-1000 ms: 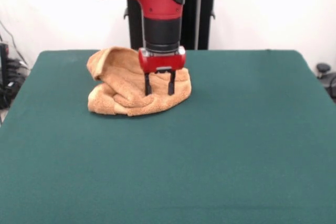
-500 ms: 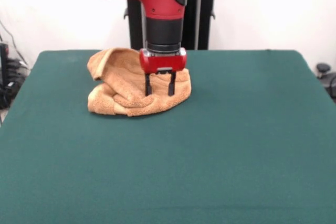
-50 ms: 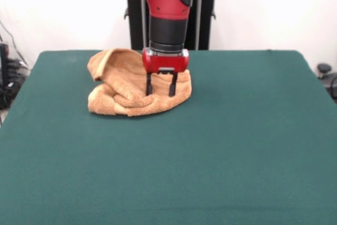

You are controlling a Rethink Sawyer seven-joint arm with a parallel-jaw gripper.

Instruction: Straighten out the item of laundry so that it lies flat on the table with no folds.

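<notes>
Towel (image 3: 126,90) was found crumpled in a loose heap on the table (image 3: 210,146), toward the far left part of the green top and right by the far edge. It was bunched into several thick folds: a rounded hump was raised at its far left end, a rolled ridge ran along the near side, and a flatter flap was spread out to the right. No part of the cloth was seen lying out in a single flat layer.

The red and black arm (image 3: 163,3) was brought straight down from above over the right part of the heap. The gripper (image 3: 160,91) was pointed downward, its two dark fingers (image 3: 149,85) held apart with a clear gap between them. The fingertips were seen against the upper surface of the towel, at or just above the cloth; whether they were pressed into it could not be told. Nothing was clamped between the fingers, and no fold was lifted off the heap.

The rest of the green tabletop was seen bare. Behind the table, a black stand (image 3: 202,11) was seen against a white wall.
</notes>
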